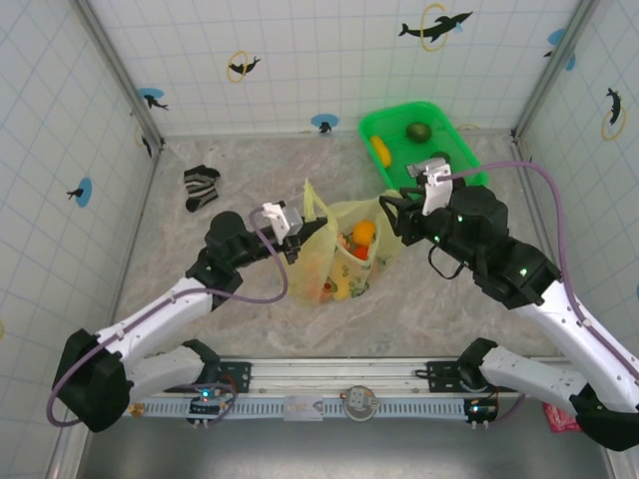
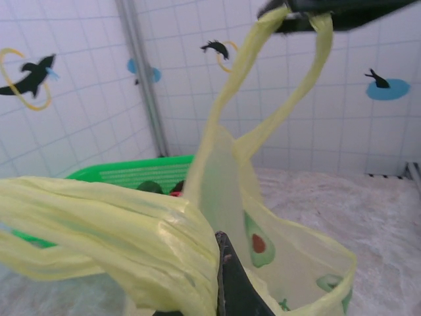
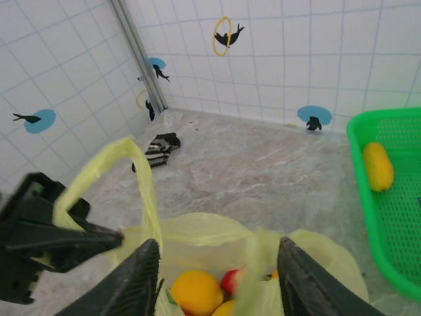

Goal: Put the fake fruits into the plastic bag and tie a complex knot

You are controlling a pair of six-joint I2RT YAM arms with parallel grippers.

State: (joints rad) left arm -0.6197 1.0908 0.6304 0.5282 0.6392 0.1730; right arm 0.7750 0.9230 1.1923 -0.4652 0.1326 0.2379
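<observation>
- The bag (image 1: 324, 254) is thin, crinkled, translucent pale-yellow film with faint darker printed spots. It sits near the middle of the table (image 1: 240, 170), between the two grippers.
- Its mouth faces up and gapes open. Its body slumps on a slant from far right to near left.
- Fruits (image 1: 363, 232) lie inside it, small, glossy and rounded: an orange one on top, a red one just beside it, and yellow ones below.
- The left handle (image 3: 141, 171) is a narrow, twisted strip. It rises as a tall upright loop from the bag's left rim.
- The right handle (image 3: 253, 276) is a blurred pale strand rising from the right rim, well apart from the left handle.
- The left gripper (image 1: 296, 232) is clenched on the left handle, with bunched film gathered around its dark finger.
- The right gripper (image 3: 217, 243) stands about half spread over the bag's right rim, fingers pointing at the mouth. The right handle passes between its fingers; I cannot tell whether either finger touches it.
- A bright green basket (image 1: 451, 140) of perforated plastic sits at the far right. It holds a long yellow fruit (image 1: 380, 150) and a round dark-green fruit (image 1: 418, 131).
- A striped black-and-white sock (image 1: 201, 187) lies crumpled at the far left, well apart from the bag.
</observation>
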